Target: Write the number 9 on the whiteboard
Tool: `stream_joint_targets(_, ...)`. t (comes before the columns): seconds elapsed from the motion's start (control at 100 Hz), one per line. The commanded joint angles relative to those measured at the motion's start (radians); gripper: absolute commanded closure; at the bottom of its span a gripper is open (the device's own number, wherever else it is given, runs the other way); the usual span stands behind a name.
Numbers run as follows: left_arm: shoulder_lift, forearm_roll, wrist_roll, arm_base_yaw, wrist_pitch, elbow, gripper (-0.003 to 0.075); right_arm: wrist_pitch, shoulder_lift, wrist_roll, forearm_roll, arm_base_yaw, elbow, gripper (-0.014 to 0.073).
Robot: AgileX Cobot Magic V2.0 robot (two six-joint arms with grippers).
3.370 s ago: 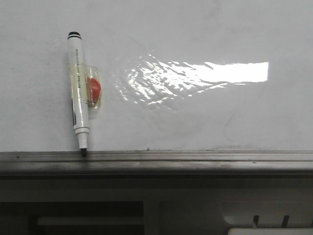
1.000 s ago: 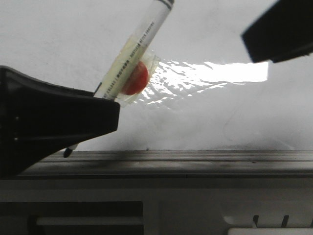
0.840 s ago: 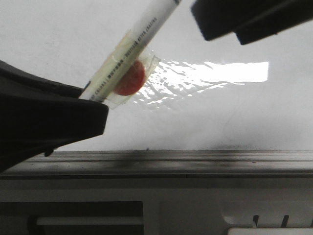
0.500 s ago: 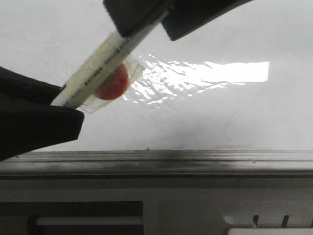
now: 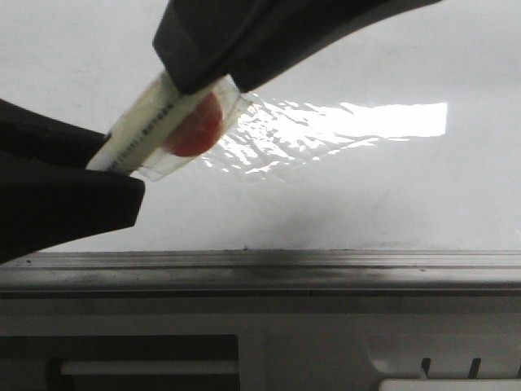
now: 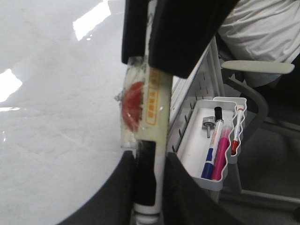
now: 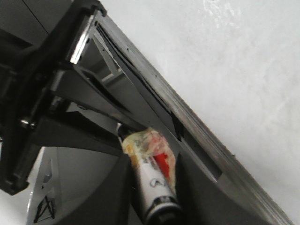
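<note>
The whiteboard (image 5: 391,187) is glossy white with a glare patch and a grey rail (image 5: 326,273) along its near edge. No drawn number 9 shows on it. A white marker (image 5: 142,130), wrapped in clear tape with a red piece (image 5: 195,134), is held tilted above the board. My left gripper (image 5: 114,175) is shut on its tip end, as the left wrist view (image 6: 149,187) shows. My right gripper (image 5: 212,77) is shut on the cap end, and the marker (image 7: 152,180) sits between its fingers (image 7: 117,197).
A white tray (image 6: 199,136) holding blue, pink and red pens hangs beside the board. A grey-white slotted casing (image 5: 366,350) lies below the rail. A chair armrest (image 6: 253,65) shows past the tray.
The marker lay on the board, then my left gripper lifted it tilted. My right gripper came in from the upper right, moved left and down, and now grips the marker's upper end.
</note>
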Motion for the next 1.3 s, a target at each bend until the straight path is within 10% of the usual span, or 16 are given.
stream_joint_targets(0.0, -0.012, -0.011, -0.006, -0.002, -0.095, -0.027, 0.0737, -0.061, -0.013, -0.007, -0.011, -0.001, -0.036, 0.0638)
stream_joint_targets(0.3, -0.012, -0.110, -0.006, -0.002, -0.095, -0.027, 0.0339, -0.052, -0.020, -0.007, -0.007, -0.001, -0.036, 0.0669)
stream_joint_targets(0.77, -0.347, -0.558, 0.126, 0.188, 0.013, -0.027, 0.0413, -0.062, -0.129, 0.043, -0.054, -0.237, -0.036, 0.0669)
stream_joint_targets(1.29, -0.360, -0.558, 0.124, 0.258, 0.024, -0.027, 0.0516, -0.045, 0.044, 0.043, -0.029, -0.359, -0.189, 0.0669)
